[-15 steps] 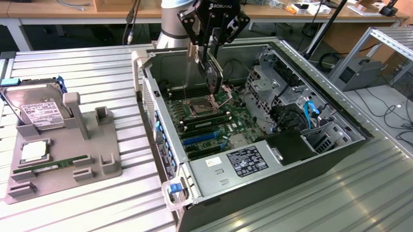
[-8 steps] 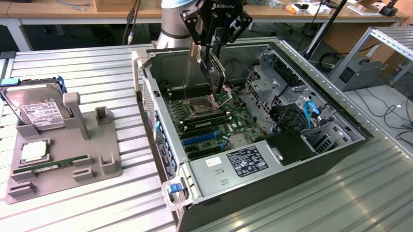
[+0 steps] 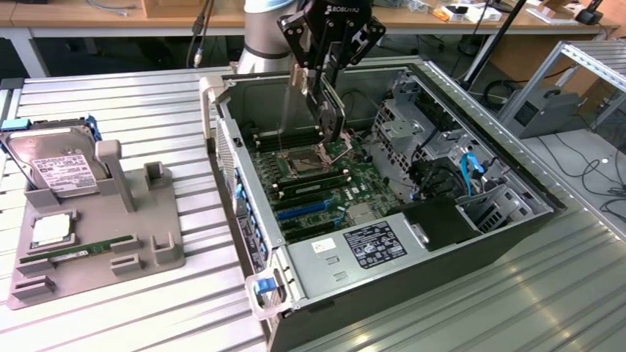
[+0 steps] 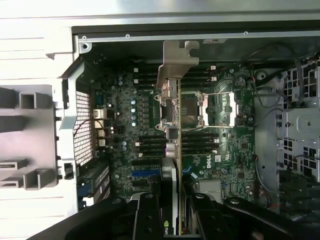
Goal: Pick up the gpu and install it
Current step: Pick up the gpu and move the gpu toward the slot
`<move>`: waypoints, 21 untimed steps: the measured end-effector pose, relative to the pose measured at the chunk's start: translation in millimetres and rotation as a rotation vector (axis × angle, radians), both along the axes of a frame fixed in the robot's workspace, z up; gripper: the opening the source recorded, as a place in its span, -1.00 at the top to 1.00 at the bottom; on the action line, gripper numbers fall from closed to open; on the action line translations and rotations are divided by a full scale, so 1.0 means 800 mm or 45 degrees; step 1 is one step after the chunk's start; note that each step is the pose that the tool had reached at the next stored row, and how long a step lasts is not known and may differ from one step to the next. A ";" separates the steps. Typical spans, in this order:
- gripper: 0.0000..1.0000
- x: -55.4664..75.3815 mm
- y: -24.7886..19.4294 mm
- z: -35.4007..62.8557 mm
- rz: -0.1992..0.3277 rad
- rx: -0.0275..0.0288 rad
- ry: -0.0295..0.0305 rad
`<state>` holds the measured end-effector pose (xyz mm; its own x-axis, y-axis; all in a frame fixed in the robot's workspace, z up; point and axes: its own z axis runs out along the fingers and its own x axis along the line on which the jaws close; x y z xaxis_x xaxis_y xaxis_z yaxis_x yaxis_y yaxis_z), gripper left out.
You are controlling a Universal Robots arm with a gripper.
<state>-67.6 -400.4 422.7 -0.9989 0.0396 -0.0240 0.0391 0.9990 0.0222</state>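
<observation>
The ribbed metal tabletop (image 3: 117, 95) carries an open computer case (image 3: 231, 150) lying on its side, directly under the jaws. Its motherboard (image 3: 338, 180) faces up beneath them. Well off from the jaws, toward the exterior view's left, sits a grey holder (image 3: 146, 227) with a hard drive (image 3: 64, 169) propped in it, a square processor chip (image 3: 51, 229) and a narrow RAM stick (image 3: 73, 253). Inside the case, a metal drive cage (image 3: 401, 125) stands close beside the jaws on the exterior view's right, with blue cables (image 3: 470, 172) farther along. A labelled silver cover (image 3: 377, 246) lies nearer the exterior camera. The jaws are clamped on the gpu (image 3: 330, 121), which hangs edge-on below them, above the board and not seated. Its silver bracket (image 4: 177, 60) points toward the case's long plain side wall. Under the hanging card lie the processor socket (image 4: 192, 107), with its metal frame, and rows of dark memory slots (image 4: 150, 147). A blue slot (image 4: 145, 173) lies close beside the card's lower edge, toward the perforated rear panel (image 4: 84, 127).
</observation>
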 end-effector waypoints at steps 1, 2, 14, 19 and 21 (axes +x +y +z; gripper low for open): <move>0.45 0.001 0.0000 0.000 0.000 0.0001 0.0000; 0.45 0.001 0.0000 0.000 0.000 0.0001 0.0000; 0.45 0.015 0.0000 0.000 0.000 0.0000 0.0000; 0.45 0.023 0.0000 0.000 0.000 0.0001 -0.0001; 0.45 0.027 0.0000 0.000 0.000 0.0000 0.0000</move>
<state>-46.1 -400.4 422.7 -0.9989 0.0396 -0.0240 0.0391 0.9990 0.0222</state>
